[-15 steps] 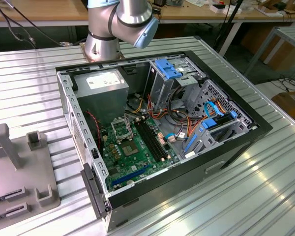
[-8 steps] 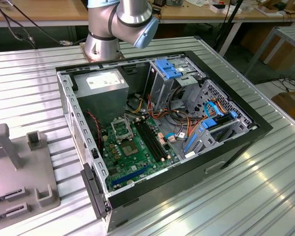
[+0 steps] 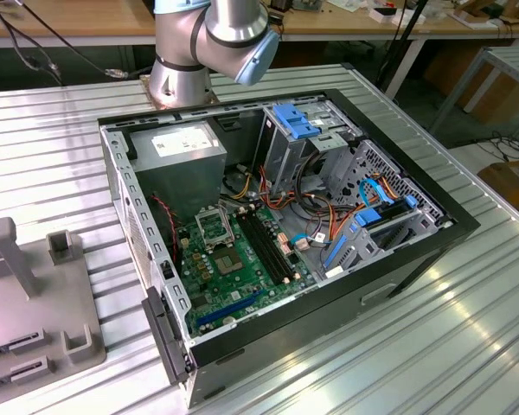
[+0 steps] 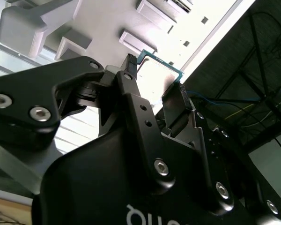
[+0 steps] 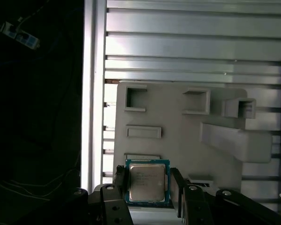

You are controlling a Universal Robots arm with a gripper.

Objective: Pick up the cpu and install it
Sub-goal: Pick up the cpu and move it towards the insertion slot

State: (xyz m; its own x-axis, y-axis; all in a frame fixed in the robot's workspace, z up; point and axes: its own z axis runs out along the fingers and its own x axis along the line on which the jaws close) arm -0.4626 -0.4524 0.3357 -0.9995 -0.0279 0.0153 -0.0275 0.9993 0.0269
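The cpu (image 5: 147, 182), a thin square chip with a pale metal top and green edge, sits between the two black fingers (image 5: 119, 183) of my gripper (image 5: 148, 183), which is shut on it. In the second wrist view the cpu (image 4: 160, 70) shows its flat face, tilted, between the fingertips, with the gripper (image 4: 154, 84) clamped across it. The chip hangs well above the grey fixture plate (image 5: 178, 122) on the ribbed metal table. In the exterior view the open computer case (image 3: 415, 251) lies on its side, with the green motherboard (image 3: 233, 277) and its square socket (image 3: 214, 226) facing up.
The arm's base (image 3: 186, 73) stands behind the case. The grey fixture plate (image 3: 35, 303) with raised posts lies at the exterior view's left. Inside the case are the power supply (image 3: 177, 151), black memory slots (image 3: 264, 242), blue drive brackets (image 3: 294, 121) and loose cables.
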